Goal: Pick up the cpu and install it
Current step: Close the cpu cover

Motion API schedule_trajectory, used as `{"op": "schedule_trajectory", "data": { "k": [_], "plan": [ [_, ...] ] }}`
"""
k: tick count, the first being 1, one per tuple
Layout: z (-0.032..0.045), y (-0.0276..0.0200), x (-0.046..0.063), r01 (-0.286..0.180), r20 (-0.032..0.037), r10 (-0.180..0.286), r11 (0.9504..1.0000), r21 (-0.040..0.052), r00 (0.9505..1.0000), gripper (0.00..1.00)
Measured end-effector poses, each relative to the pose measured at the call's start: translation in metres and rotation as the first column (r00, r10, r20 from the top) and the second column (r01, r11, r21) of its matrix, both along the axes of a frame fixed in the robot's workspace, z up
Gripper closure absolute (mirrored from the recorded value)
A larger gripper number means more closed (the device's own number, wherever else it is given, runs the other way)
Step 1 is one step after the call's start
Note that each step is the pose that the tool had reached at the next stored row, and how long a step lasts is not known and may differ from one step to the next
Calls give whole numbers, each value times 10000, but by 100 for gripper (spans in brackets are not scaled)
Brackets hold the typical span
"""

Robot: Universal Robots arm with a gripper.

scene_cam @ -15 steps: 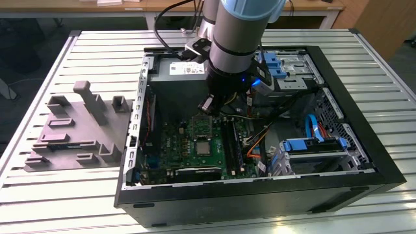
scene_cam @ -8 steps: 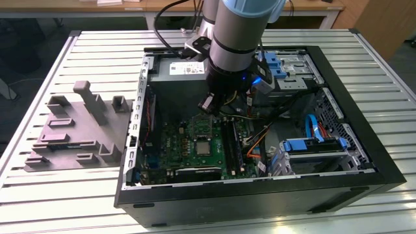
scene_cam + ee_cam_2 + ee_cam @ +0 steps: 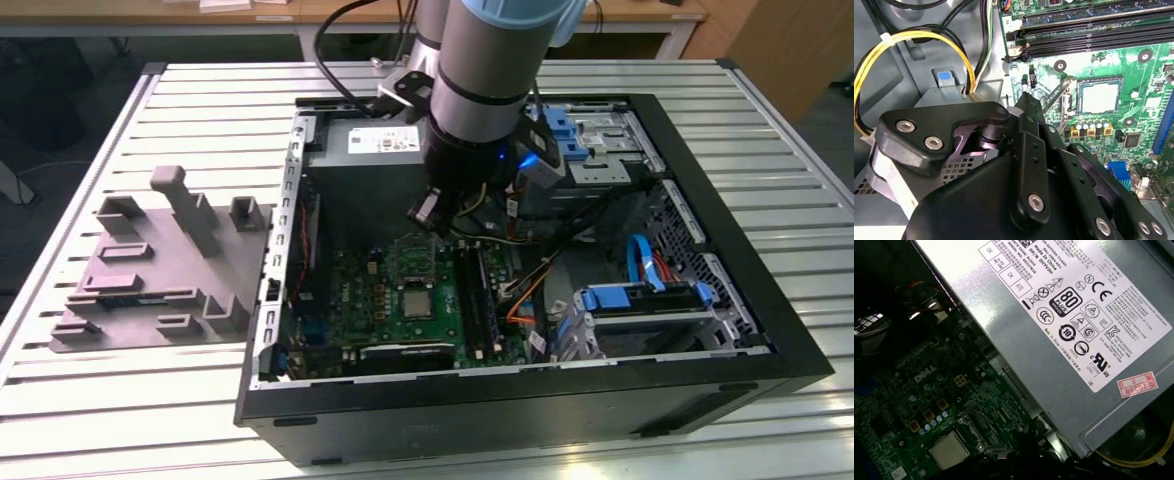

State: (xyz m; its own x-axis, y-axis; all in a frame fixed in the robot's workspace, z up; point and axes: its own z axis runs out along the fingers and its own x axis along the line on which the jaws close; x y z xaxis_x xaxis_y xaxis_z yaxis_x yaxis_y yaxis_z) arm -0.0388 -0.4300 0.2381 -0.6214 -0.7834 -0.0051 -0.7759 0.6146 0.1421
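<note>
Gripper (image 3: 1026, 97): fingers together, holding nothing; centre of second wrist view, above green board (image 3: 1144, 75)
Cpu (image 3: 1100, 96): right of centre, seated in its socket
Technique: judged best kept level, lifting straight up

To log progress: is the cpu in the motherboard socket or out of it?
In. The cpu lies flat inside the socket's frame on the green motherboard; the first wrist view shows it seated too.

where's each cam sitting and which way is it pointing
Exterior view: off the arm, above, looking down into the open computer case; arm shows.
Second wrist view: on the arm, looking past the gripper at the motherboard.
First wrist view: on the arm, facing the power supply.
All three share the cpu.
</note>
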Motion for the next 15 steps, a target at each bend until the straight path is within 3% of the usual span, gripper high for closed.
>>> {"op": "schedule_trajectory", "data": {
  "k": [15],
  "plan": [
    [44, 0, 0, -74, 0, 74, 10000, 3, 10000, 89]
  ]
}}
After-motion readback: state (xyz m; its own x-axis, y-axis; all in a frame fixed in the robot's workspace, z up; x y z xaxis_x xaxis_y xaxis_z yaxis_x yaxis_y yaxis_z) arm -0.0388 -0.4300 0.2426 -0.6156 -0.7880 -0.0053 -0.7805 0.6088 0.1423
